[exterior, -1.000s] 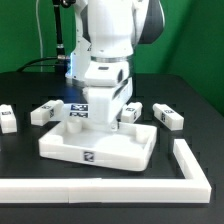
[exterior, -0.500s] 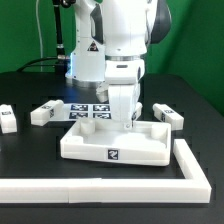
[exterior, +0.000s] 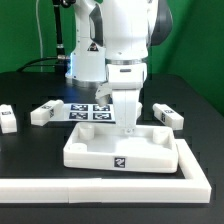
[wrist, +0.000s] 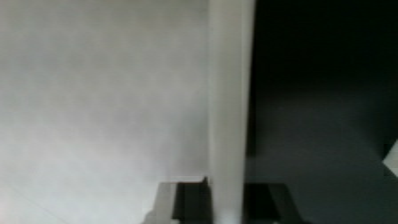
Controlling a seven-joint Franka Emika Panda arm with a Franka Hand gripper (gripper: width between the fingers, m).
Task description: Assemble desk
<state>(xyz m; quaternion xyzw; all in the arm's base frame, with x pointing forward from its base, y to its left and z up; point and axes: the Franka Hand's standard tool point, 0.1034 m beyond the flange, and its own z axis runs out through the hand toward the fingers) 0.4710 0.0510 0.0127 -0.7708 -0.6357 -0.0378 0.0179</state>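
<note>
1. Bar (exterior: pixel 100 186): nearest item. It lies along the front of the table (exterior: pixel 30 150) and turns back at the exterior view's right.
2. Top (exterior: pixel 90 155): sits open side up inside the bar's corner, just beside both runs. Contact with the bar cannot be confirmed.
3. Gripper (exterior: pixel 128 124): stands over the top's far side. The wrist view shows a dark finger (wrist: pixel 183 202) on each side of the thin rim (wrist: pixel 231 100), so it is judged clamped on the top.
4. Step in hand, as judged: seating the top square in the bar's corner. Recommended: keep the top flat on the table, hold both walls parallel to the bar, move slowly, and release only when it sits flush.
5. Legs: four in view, loose behind the top (exterior: pixel 8 118) (exterior: pixel 43 113) (exterior: pixel 167 115). None is fitted.
6. Marker board (exterior: pixel 92 113): flat on the table among the legs.
7. Writing: none legible. Only black-and-white tags appear, on the top's front wall (exterior: pixel 120 162), the legs and the marker board.
</note>
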